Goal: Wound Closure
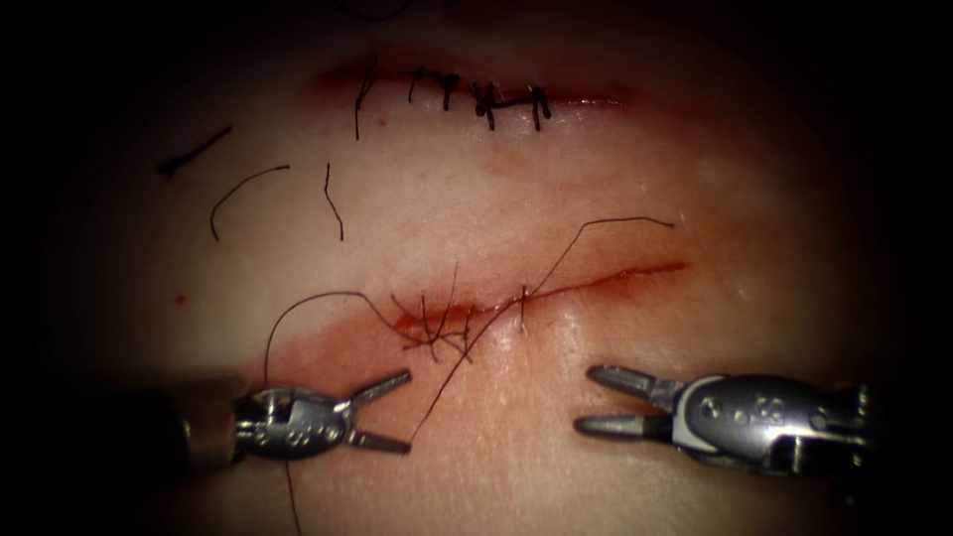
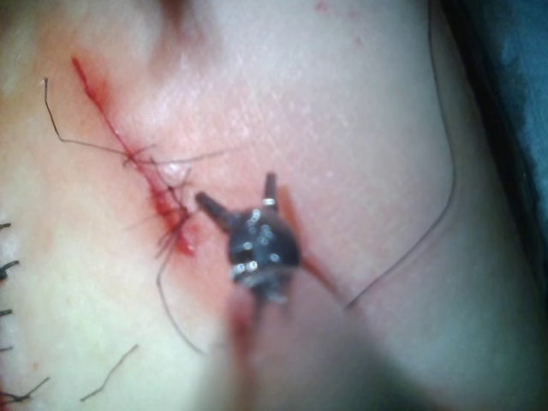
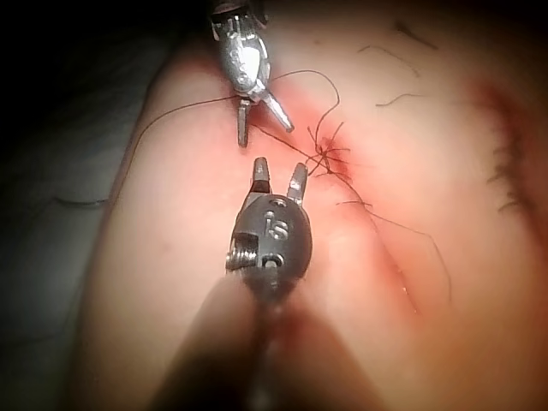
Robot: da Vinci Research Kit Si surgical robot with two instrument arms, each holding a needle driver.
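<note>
Cut [image 1: 556,288] in tissue [image 1: 596,199], knotted thread [image 1: 437,333] at its left end; left tool [image 1: 382,415] and right tool [image 1: 606,402] fingers spread, empty.

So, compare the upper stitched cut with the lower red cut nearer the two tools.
The upper stitched cut is held shut by a row of dark stitches; the lower red cut has a tangle of thread only at its left end, and its right part lies unstitched. The lower cut has red fluid spread around it; the upper shows far less. Both run across the tissue.
</note>
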